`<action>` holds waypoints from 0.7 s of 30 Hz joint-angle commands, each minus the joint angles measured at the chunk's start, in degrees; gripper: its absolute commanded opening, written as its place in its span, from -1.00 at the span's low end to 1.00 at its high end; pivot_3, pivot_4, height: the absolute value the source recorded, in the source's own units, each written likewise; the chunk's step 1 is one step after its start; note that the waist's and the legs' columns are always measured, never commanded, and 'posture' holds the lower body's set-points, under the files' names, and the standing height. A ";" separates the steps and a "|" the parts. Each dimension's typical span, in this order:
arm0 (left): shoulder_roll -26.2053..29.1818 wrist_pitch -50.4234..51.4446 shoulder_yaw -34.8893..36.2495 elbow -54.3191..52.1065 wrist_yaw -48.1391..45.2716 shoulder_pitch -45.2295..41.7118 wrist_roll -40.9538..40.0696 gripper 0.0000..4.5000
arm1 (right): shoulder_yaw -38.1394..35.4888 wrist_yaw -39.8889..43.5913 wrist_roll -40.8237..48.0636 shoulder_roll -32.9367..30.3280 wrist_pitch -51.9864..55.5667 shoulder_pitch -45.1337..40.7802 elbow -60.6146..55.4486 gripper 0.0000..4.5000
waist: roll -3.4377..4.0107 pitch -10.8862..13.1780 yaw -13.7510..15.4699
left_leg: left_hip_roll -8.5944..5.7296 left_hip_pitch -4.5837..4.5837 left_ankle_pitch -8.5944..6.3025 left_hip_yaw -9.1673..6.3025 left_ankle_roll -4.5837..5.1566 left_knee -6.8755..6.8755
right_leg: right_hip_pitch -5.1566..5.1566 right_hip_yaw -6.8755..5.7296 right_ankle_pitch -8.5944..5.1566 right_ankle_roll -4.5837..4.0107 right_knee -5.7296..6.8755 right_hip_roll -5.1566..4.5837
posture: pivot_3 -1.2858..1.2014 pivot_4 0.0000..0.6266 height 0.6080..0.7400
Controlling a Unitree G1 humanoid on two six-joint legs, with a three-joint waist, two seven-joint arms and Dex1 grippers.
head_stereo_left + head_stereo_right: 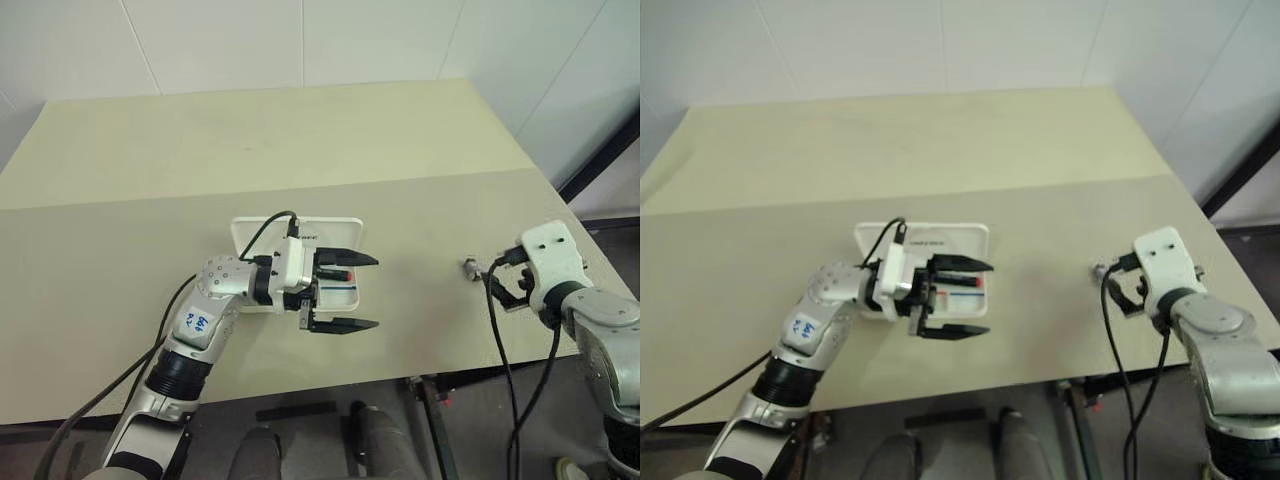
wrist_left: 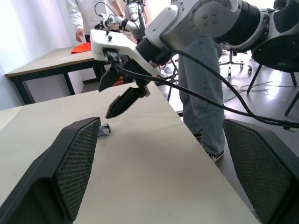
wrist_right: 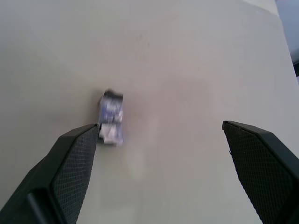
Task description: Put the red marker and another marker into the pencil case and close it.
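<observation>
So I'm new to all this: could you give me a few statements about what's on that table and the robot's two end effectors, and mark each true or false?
1. The pencil case lies open on the table. True.
2. The left end effector is shut on a marker. False: it is open, over the case, holding nothing.
3. A small grey piece lies on the table near the right end effector. True.
4. The right end effector holds that piece. False: it is open, with the piece lying on the table.
</observation>
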 commanded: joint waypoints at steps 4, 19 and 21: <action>-0.08 -0.56 0.10 -2.80 0.79 -0.22 -0.03 0.98 | -3.54 -1.03 1.86 3.40 -3.89 -4.35 4.91 0.99 | 0.01 0.00 -0.01 | 0.00 0.00 0.00 0.00 0.00 0.00 | 0.00 0.01 0.01 0.02 0.02 0.01 | 0.03 -0.52 1.00; 0.27 -0.60 0.59 -3.81 1.53 0.39 -0.33 0.98 | 0.04 1.01 2.07 2.68 -8.83 -3.24 14.71 0.99 | 0.03 0.00 -0.03 | 0.00 0.02 0.01 0.00 0.05 0.00 | 0.00 0.06 0.03 0.05 0.08 0.03 | 0.03 -0.52 1.00; 0.26 -0.72 0.65 -3.67 1.56 0.33 -0.30 0.98 | 0.34 1.26 2.34 2.80 -8.64 -3.31 15.44 0.99 | 0.03 0.00 -0.02 | 0.00 0.03 0.01 0.00 0.05 0.00 | 0.00 0.07 0.03 0.05 0.09 0.03 | 0.03 -0.52 1.00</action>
